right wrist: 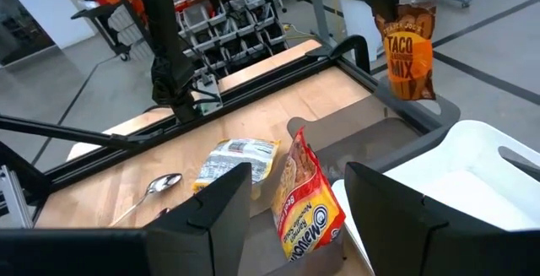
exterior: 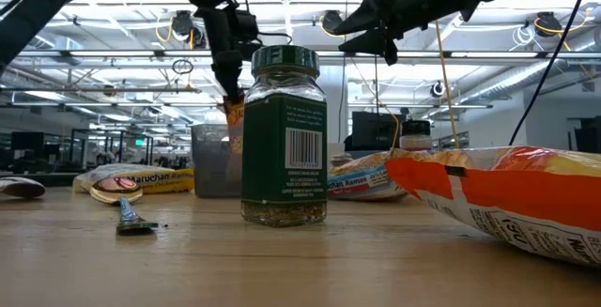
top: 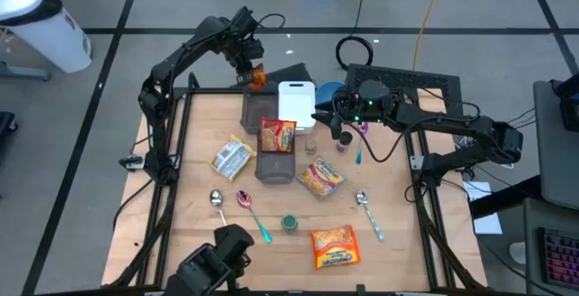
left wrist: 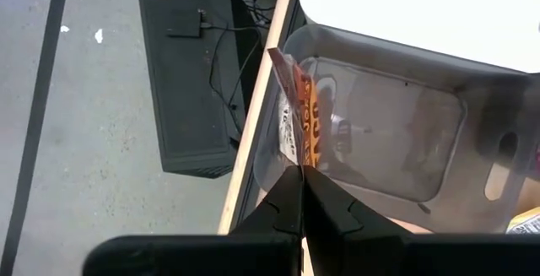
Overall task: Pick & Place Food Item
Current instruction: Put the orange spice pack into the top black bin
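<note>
- Wooden table [top: 181, 242] fills the middle of the high view, dark frame around it.
- Left arm reaches from the left side up to the top centre; left gripper [top: 254, 76] is pinched fully shut on the top edge of an orange taco mix packet [right wrist: 408, 50], which hangs in the air.
- In the left wrist view the packet [left wrist: 301, 116] dangles just past the closed fingertips, over the near edge of a clear grey bin [left wrist: 396, 132].
- Right arm comes in from the right; right gripper [top: 344, 122] hovers right of centre, upper part of the high view, jaws roughly half open with nothing between them; in the right wrist view its fingers [right wrist: 388, 208] stand apart over the table.
- White bin [top: 296, 104] sits at top centre, just right of the grey bin [top: 260, 108].
- Second grey bin [top: 276, 162] at centre holds a red ramen pack [top: 278, 136] leaning upright.
- Orange ramen pack [top: 333, 246] lies lower right of centre.
- Ramen pack [top: 320, 176] lies right of the centre bin; a silver-yellow ramen pack [top: 232, 157] lies left of it.
- Green-capped spice jar [top: 289, 222] stands lower centre, large in the low view [exterior: 285, 138].
- Spoons: one [top: 216, 202] lower left, a pink one with teal handle [top: 252, 212] beside it, one [top: 368, 214] lower right.
</note>
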Controlling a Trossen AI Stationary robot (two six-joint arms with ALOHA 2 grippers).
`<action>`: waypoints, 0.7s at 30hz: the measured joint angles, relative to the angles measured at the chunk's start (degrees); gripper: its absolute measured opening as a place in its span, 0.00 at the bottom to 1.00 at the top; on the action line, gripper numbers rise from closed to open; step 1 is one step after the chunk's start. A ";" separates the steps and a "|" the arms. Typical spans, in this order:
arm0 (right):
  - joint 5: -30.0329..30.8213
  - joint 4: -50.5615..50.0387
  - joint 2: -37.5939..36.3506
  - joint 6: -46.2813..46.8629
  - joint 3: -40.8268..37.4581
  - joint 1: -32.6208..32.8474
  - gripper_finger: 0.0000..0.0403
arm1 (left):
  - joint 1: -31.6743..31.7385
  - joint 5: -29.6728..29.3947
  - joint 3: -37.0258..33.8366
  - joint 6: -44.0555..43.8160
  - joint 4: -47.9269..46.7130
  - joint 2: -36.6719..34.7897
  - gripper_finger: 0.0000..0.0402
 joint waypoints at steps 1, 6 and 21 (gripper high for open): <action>0.00 -0.02 0.00 -0.15 0.00 0.00 0.46 | 0.00 0.42 0.00 -0.21 -0.06 0.25 0.00; 0.02 -1.16 0.00 -1.09 0.00 -0.02 0.46 | -0.18 0.69 -0.04 -1.06 -0.62 2.53 0.00; 0.11 -2.98 0.00 -2.81 0.00 -0.02 0.46 | -0.11 0.09 -0.04 -0.08 -1.60 6.36 0.01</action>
